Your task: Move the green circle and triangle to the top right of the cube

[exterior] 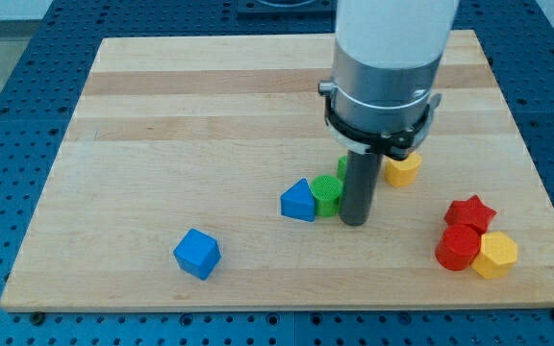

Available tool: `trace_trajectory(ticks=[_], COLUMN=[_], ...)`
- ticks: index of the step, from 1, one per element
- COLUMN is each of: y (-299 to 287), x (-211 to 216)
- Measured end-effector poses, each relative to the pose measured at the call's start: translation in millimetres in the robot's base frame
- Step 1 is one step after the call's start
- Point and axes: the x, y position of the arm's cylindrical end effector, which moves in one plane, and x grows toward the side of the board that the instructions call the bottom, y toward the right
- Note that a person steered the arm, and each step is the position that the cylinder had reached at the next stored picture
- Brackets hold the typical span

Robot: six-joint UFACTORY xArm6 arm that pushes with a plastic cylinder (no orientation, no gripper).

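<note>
My tip [355, 222] rests on the board just right of the green circle [327, 195], close to or touching it. A blue triangle [298, 201] sits against the green circle's left side. Another green block [342, 166] shows only as a sliver behind the rod; its shape is hidden. The blue cube [197, 253] lies apart toward the view's bottom left, well left of and below the tip.
A yellow block [402, 169] sits right of the rod, partly under the arm. At the view's bottom right a red star [470, 211], a red cylinder [458, 248] and a yellow hexagon [496, 255] cluster near the wooden board's [162, 115] edge.
</note>
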Motion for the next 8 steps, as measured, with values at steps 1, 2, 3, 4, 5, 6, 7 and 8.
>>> trace_trajectory(ticks=[1, 2, 3, 4, 5, 6, 7, 8], y=[25.9, 34.4, 18.1, -43.2, -90.1, -81.1, -54.4, -54.8], x=[-1.8, -14.8, -40.1, -41.1, -23.1, -22.8, -18.2, 7.8])
